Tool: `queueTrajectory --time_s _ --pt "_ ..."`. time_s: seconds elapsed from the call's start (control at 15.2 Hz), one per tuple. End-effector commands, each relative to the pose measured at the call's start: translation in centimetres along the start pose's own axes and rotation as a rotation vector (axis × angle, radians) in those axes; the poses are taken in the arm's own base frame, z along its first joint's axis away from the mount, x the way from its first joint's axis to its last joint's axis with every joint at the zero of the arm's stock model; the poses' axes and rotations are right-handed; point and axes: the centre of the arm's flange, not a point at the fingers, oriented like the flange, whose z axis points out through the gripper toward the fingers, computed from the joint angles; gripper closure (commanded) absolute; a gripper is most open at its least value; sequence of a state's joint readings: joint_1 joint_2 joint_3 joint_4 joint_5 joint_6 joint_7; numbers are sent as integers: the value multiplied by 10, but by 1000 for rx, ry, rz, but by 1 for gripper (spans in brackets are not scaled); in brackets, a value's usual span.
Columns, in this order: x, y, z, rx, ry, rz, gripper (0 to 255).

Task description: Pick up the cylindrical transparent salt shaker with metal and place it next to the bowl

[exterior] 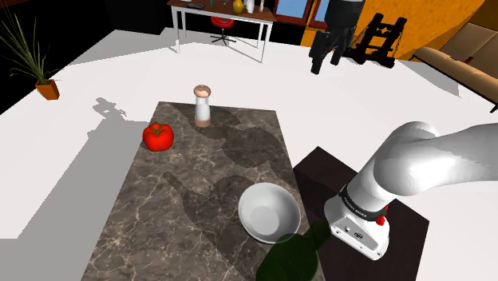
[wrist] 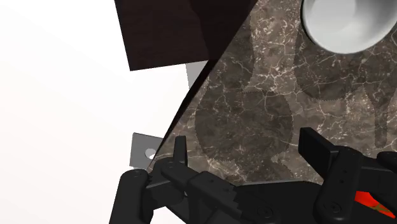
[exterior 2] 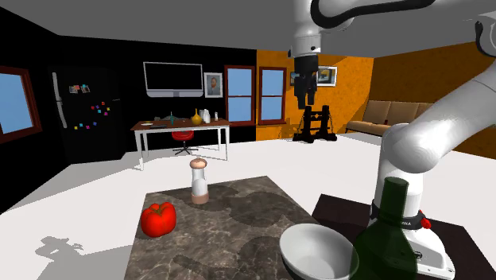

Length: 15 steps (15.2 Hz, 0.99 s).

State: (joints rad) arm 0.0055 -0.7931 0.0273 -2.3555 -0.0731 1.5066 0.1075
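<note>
**Shaker sat way off from the bowl, gripper open**

The salt shaker [exterior: 203, 105] stood upright on the marble table [exterior: 183, 215], well apart from the white bowl [exterior: 269, 214]. The bowl's inside showed plain white, with a green bottle [exterior: 291, 259] just beside it. The gripper [wrist: 248, 153] hung higher than the bowl, fingers spread, gripping nothing.

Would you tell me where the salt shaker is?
In the shoulder view, the salt shaker stands upright near the table's far edge, right of the red pepper.

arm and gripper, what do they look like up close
The arm is glossy white, with thick rounded links and a dark ring at one joint that bears small white lettering. The gripper is all black, with two blocky fingers.
</note>
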Motion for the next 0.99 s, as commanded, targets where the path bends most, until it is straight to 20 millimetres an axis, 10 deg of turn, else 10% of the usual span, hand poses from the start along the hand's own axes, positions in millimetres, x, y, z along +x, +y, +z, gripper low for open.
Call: queueTrajectory --time_s 0.0,0.92 --pt "0 0 0 0 0 0 0" --pt "157 -59 72 45 0 -46 0"
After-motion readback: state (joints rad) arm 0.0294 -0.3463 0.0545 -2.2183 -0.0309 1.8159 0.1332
